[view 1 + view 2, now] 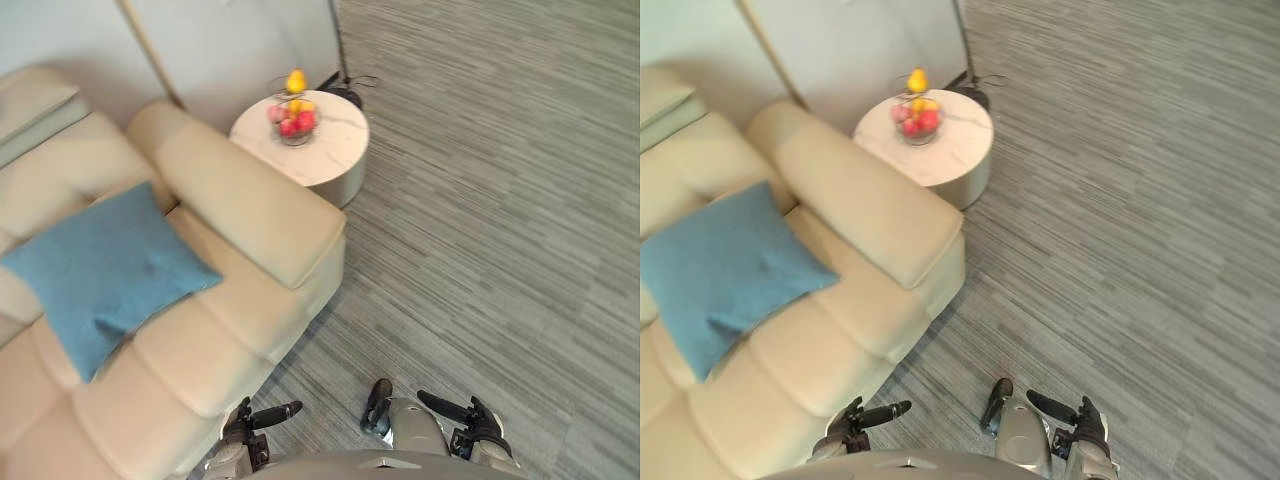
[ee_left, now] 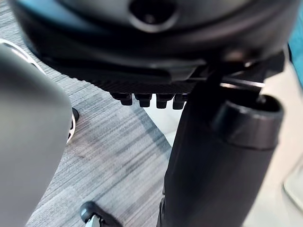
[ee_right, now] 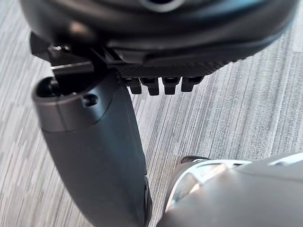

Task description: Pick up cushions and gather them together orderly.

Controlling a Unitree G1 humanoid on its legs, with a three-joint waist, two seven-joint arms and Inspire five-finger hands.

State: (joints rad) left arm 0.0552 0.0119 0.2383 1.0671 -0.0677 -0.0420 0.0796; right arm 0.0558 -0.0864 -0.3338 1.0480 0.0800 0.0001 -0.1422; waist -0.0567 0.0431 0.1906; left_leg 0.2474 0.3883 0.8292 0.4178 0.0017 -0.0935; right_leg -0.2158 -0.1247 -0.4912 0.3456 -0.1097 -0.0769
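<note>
The floor takes up the largest part: a grey carpet of short pile, woven in fine streaks of lighter and darker thread. On its left stands a cream sofa, smooth like leather. Its seat is padded in plump, rounded sections, and its armrest is broad and soft-edged. Behind it rises a plain pale wall.

The one cushion is on the sofa, well apart from both hands. It is square, blue and of matt woven cloth, with pointed corners. It lies cornerwise, partly on the seat and partly against the backrest, and its middle is slightly dented.

Just beside the armrest, near the wall, stands a round, drum-shaped table. Its top is white with faint grey veins like marble, and its side is a smooth beige. On it, toward the wall side, sits a small bowl of fruit holding rounded red and yellow pieces, with a yellow pear-shaped one above them.

The left robot hand hangs low beside the sofa's front edge, over the carpet. The right robot hand is level with it, further out on the floor. Both are dark and matt. In the left wrist view the thick, cylindrical thumb stands clear of a row of blunt fingertips. The right wrist view shows the same, with thumb and fingertips. Both hands are relaxed and hold nothing.
</note>
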